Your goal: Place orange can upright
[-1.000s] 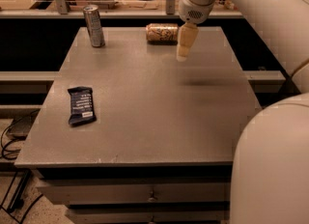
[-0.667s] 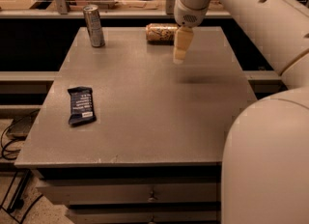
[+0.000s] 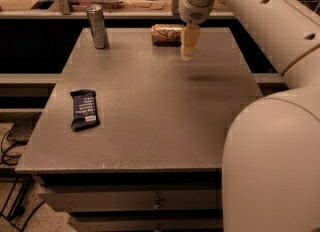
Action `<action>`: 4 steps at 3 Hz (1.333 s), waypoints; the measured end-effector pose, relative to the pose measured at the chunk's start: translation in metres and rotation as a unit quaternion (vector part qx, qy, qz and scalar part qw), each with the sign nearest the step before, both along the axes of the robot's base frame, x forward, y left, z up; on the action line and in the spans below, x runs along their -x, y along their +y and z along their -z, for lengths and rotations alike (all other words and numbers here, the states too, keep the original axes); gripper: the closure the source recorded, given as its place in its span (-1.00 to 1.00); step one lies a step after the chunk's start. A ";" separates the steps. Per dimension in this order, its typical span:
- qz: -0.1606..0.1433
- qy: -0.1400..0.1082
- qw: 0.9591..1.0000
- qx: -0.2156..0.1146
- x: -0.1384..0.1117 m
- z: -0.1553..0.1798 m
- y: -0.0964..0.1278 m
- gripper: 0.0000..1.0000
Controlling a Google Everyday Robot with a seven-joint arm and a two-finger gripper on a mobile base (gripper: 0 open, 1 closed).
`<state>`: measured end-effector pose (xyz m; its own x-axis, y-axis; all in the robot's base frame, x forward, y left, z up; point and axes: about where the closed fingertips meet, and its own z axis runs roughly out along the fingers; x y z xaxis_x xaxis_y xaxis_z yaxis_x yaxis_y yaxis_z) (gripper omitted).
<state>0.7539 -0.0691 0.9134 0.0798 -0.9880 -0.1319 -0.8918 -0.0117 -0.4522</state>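
The gripper point(image 3: 188, 55) hangs from the arm point(image 3: 260, 13) over the far side of the table point(image 3: 150, 136), just at the right end of the can point(image 3: 166, 34), which lies on its side near the far edge, its length running left to right; the gripper holds nothing, and whether it is open or closed cannot be told from this view; its shadow point(image 3: 202, 78) falls on bare tabletop nearer the camera, which suggests that it is raised off the surface. The step in hand looks like the approach to the grasp; to do it well, the gripper should centre over the can's middle rather than its end, line up across the can's round body, and come down slowly so that the can does not roll toward the far edge; once the hold is firm, a lift and a quarter turn should bring the silver top uppermost before the base is set flat on open table. A silver can point(image 3: 97, 27) stands well to the left and a dark bar point(image 3: 84, 109) lies near the left edge, both clear of the work. Against the frame a second ago, the gripper sits slightly further left, closer to the can, and the arm's near link fills more of the lower right; the can, silver can and bar lie where they did.
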 end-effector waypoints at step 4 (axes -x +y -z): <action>-0.052 0.007 0.997 0.058 -0.029 0.026 0.011 -1.00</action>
